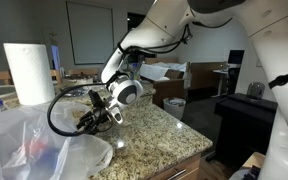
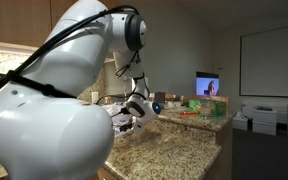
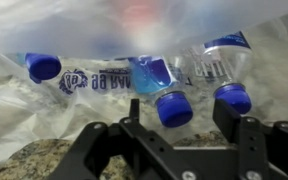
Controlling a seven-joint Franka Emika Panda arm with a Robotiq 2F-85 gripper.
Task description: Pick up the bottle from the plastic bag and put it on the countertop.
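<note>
your gripper (image 3: 181,122) fills the bottom of the wrist view, jaws wide apart and gripping nothing, just short of the bag (image 3: 24,95). the bottle (image 1: 34,148) shows only as a red-and-blue smudge inside the bag in an exterior view, low behind the crinkled film; its shape is too blurred to tell. clear bottles (image 3: 169,95) with blue caps lie in the bag right ahead of your fingers. a towel roll (image 1: 29,72) stands behind the bag. speckled countertop (image 1: 159,135) runs under the gripper.
</note>
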